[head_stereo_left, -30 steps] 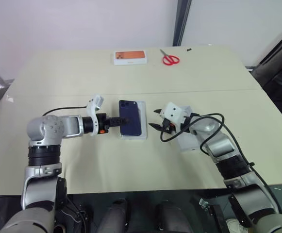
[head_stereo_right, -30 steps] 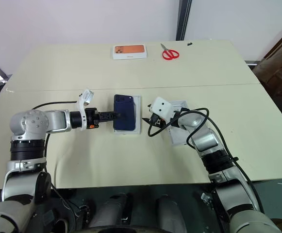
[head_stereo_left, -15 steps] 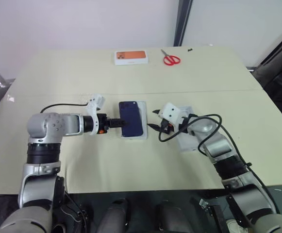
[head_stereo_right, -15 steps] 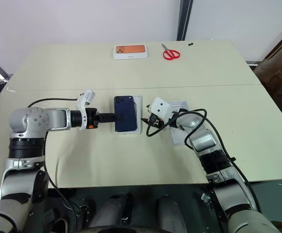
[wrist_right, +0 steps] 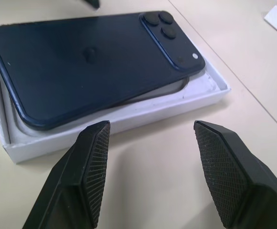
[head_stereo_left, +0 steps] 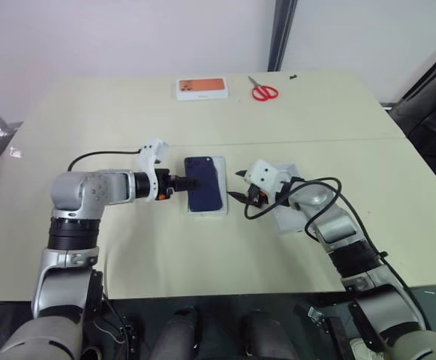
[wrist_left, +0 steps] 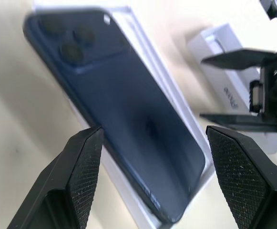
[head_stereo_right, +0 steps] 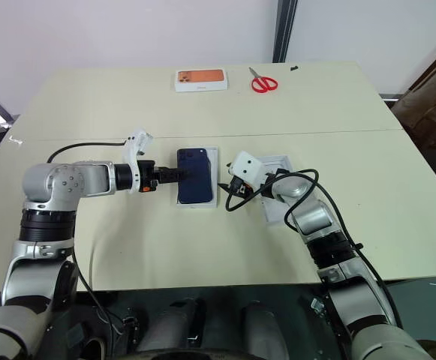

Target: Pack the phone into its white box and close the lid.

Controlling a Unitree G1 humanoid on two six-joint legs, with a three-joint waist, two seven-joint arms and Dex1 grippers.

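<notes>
Navy phone (head_stereo_left: 205, 183) as landmark: lies camera side up across the white box (head_stereo_left: 219, 210), skewed, one long edge riding the box wall rather than seated flat.

Left of phone: left gripper (head_stereo_left: 181, 183), fingers spread wide, holding nothing, tips at the phone's edge. Since a second ago its wrist has rolled and it has closed in a little; phone and box have kept their place. Judged: nudging the phone square so it drops in.

Right of phone: right gripper (head_stereo_left: 240, 187), fingers apart and empty, near the box, unmoved. Behind it, right again, the lid (head_stereo_left: 284, 217) lies on the table (head_stereo_left: 127, 255), still off.

Far beyond phone: orange-faced box (head_stereo_left: 202, 88), red scissors (head_stereo_left: 263, 91). Surface is pale beige; pale walls behind.
</notes>
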